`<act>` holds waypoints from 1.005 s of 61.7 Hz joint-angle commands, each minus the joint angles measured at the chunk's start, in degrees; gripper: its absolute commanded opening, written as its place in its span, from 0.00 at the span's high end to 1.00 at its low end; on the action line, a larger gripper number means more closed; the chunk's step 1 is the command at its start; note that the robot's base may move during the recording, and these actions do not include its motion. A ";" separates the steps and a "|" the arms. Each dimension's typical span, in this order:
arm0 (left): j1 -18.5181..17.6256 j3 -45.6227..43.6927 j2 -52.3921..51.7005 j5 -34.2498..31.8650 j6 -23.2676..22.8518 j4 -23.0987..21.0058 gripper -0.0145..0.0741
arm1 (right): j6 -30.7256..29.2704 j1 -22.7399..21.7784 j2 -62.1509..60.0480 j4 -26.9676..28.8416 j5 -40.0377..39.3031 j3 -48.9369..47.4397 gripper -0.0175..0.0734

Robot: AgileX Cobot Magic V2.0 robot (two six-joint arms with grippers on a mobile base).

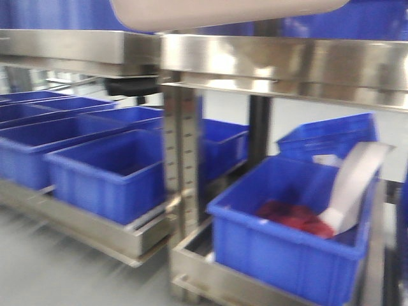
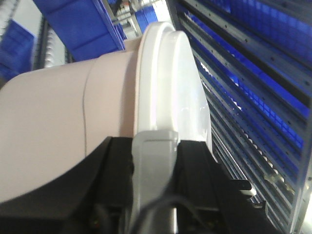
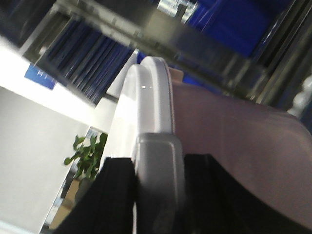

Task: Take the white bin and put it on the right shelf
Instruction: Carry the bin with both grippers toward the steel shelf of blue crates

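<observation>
Carry step: left claw [image 2: 153, 146], right claw [image 3: 156, 156] each clamped on rim of pale pinkish-white plastic bin [image 2: 48, 136] held between them. Shiny stainless-steel shelf rail [image 1: 287, 60] ahead, lower. Next likely: advance level, set down.

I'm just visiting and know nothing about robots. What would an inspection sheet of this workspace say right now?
Surface: right shelf, shiny steel rail; its top is out of view.
Job's things: white bin held up above that rail.
Clutter: blue bins on lower shelves; nearest blue bin holds a red item and white strip.
Grippers: left gripper and right gripper, fingers shut on the bin's rim.
Cables: dark cable by the left gripper.
Surroundings: potted plant, pale wall.
</observation>
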 commanded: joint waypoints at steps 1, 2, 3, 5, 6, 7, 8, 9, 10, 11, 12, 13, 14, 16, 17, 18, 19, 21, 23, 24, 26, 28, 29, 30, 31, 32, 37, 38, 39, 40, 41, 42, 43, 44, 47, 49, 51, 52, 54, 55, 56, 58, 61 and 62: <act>-3.75 -2.27 -3.30 21.06 0.60 -8.03 0.98 | 0.29 3.06 -2.38 5.00 14.23 -2.25 0.73; -3.75 -2.27 -3.18 21.06 0.60 -8.03 0.98 | 0.29 3.06 -2.38 5.00 14.23 -2.25 0.73; -3.75 -2.27 -3.19 21.06 0.60 -8.03 0.98 | 0.29 3.06 -2.38 5.00 14.23 -2.25 0.73; -3.75 -2.27 -3.19 21.06 0.60 -8.03 0.98 | 0.29 3.06 -2.38 5.00 14.23 -2.25 0.73; -3.75 -2.27 -3.19 21.06 0.60 -8.03 0.98 | 0.29 3.06 -2.38 5.00 14.23 -2.25 0.73; -3.75 -2.27 -3.19 21.06 0.60 -8.03 0.98 | 0.29 3.06 -2.38 5.00 14.23 -2.25 0.73; -3.75 -2.27 -3.19 21.06 0.60 -8.03 0.98 | 0.29 3.06 -2.38 5.00 14.23 -2.25 0.73; -3.75 -2.27 -3.19 21.06 0.60 -8.03 0.98 | 0.29 3.06 -2.38 5.00 14.23 -2.25 0.73; -3.75 -2.27 -3.19 21.06 0.60 -8.03 0.98 | 0.29 3.06 -2.38 5.00 14.23 -2.25 0.73; -3.75 -2.27 -3.19 21.06 0.60 -8.03 0.98 | 0.29 3.06 -2.38 5.00 14.23 -2.25 0.73; -3.75 -2.27 -3.19 21.06 0.60 -8.03 0.98 | 0.29 3.06 -2.38 5.00 14.23 -2.25 0.73; -3.75 -2.27 -3.19 21.06 0.60 -8.03 0.98 | 0.29 3.06 -2.38 5.00 14.23 -2.25 0.73; -3.75 -2.27 -3.19 21.06 0.60 -8.03 0.98 | 0.29 3.06 -2.38 5.00 14.23 -2.25 0.73; -3.75 -2.27 -3.19 21.06 0.60 -8.03 0.98 | 0.29 3.06 -2.38 5.00 14.23 -2.25 0.73; -3.75 -2.27 -3.19 21.06 0.60 -8.03 0.98 | 0.29 3.06 -2.38 5.00 14.23 -2.25 0.73; -3.75 -2.27 -3.19 21.06 0.60 -8.03 0.98 | 0.29 3.06 -2.38 5.00 14.23 -2.25 0.73; -3.75 -2.27 -3.19 21.06 0.60 -8.03 0.98 | 0.29 3.06 -2.38 5.00 14.23 -2.25 0.73; -3.75 -2.27 -3.19 21.06 0.60 -8.03 0.98 | 0.29 3.06 -2.38 5.00 14.23 -2.25 0.73; -3.75 -2.27 -3.19 21.06 0.60 -8.03 0.98 | 0.29 3.06 -2.38 5.00 14.17 -2.25 0.73; -3.75 -2.27 -3.19 21.06 0.60 -8.03 0.98 | 0.29 3.06 -2.38 5.00 14.17 -2.25 0.73; -3.75 -2.27 -3.19 21.06 0.60 -8.03 0.98 | 0.29 3.06 -2.38 5.00 14.17 -2.25 0.73; -3.75 -2.27 -3.19 21.03 0.60 -8.03 0.98 | 0.29 3.06 -2.31 5.00 14.18 -2.25 0.73; -3.75 -2.27 -3.19 20.93 0.60 -8.03 0.98 | 0.29 3.06 -2.31 5.00 14.18 -2.25 0.73; -3.75 -2.27 -3.19 20.93 0.60 -8.03 0.98 | 0.29 3.06 -2.31 5.00 14.18 -2.25 0.73; -3.75 -2.27 -3.19 20.91 0.60 -8.03 0.98 | 0.29 3.06 -2.31 5.00 14.18 -2.25 0.73; -3.75 -2.27 -3.19 20.80 0.60 -8.03 0.98 | 0.29 3.06 -2.31 5.00 14.18 -2.25 0.73; -3.75 -2.27 -3.19 20.69 0.60 -8.03 0.98 | 0.29 3.06 -2.32 5.00 14.05 -2.25 0.73; -3.75 -2.27 -3.19 20.69 0.60 -8.03 0.98 | 0.29 3.06 -2.32 5.00 14.05 -2.25 0.73; -3.75 -2.27 -3.19 20.69 0.60 -8.03 0.98 | 0.29 3.06 -2.32 5.00 14.05 -2.25 0.73; -3.75 -2.27 -3.19 20.69 0.60 -8.03 0.98 | 0.29 3.06 -2.32 5.00 14.05 -2.25 0.73; -3.75 -2.27 -3.19 20.69 0.60 -8.03 0.98 | 0.29 3.06 -2.32 5.00 14.00 -2.25 0.73; -3.75 -2.27 -3.19 20.69 0.60 -8.03 0.98 | 0.29 3.06 -2.32 5.00 13.92 -2.25 0.73; -3.75 -2.27 -3.19 20.69 0.60 -8.03 0.98 | 0.29 3.06 -2.32 5.00 13.92 -2.25 0.73; -3.75 -2.27 -3.19 20.69 0.60 -8.03 0.98 | 0.29 3.06 -2.32 5.00 13.86 -2.25 0.73; -3.75 -2.27 -3.19 20.69 0.60 -8.03 0.98 | 0.29 3.06 -2.32 5.00 13.81 -2.25 0.73; -3.75 -2.27 -3.19 20.69 0.60 -8.03 0.98 | 0.29 3.06 -2.32 5.00 13.81 -2.25 0.73; -3.75 -2.27 -3.19 20.69 0.60 -8.03 0.98 | 0.29 3.06 -2.32 5.00 13.81 -2.25 0.73; -3.75 -2.27 -3.19 20.69 0.60 -8.03 0.98 | 0.29 3.06 -2.32 5.00 13.81 -2.25 0.73; -3.75 -2.27 -3.19 20.69 0.60 -8.03 0.98 | 0.29 3.06 -2.32 5.00 13.81 -2.25 0.73; -3.75 -2.27 -3.19 20.69 0.60 -8.03 0.98 | 0.29 3.06 -2.32 5.00 13.81 -2.25 0.73; -3.75 -2.27 -3.19 20.69 0.60 -8.03 0.98 | 0.29 3.06 -2.32 5.00 13.81 -2.25 0.73; -3.75 -2.27 -3.19 20.69 0.60 -8.03 0.98 | 0.29 3.06 -2.32 5.00 13.81 -2.25 0.73; -3.75 -2.27 -3.19 20.69 0.60 -8.03 0.98 | 0.29 3.06 -2.32 5.00 13.81 -2.25 0.73; -3.75 -2.27 -3.19 20.69 0.60 -8.03 0.98 | 0.29 3.06 -2.32 5.00 13.81 -2.25 0.73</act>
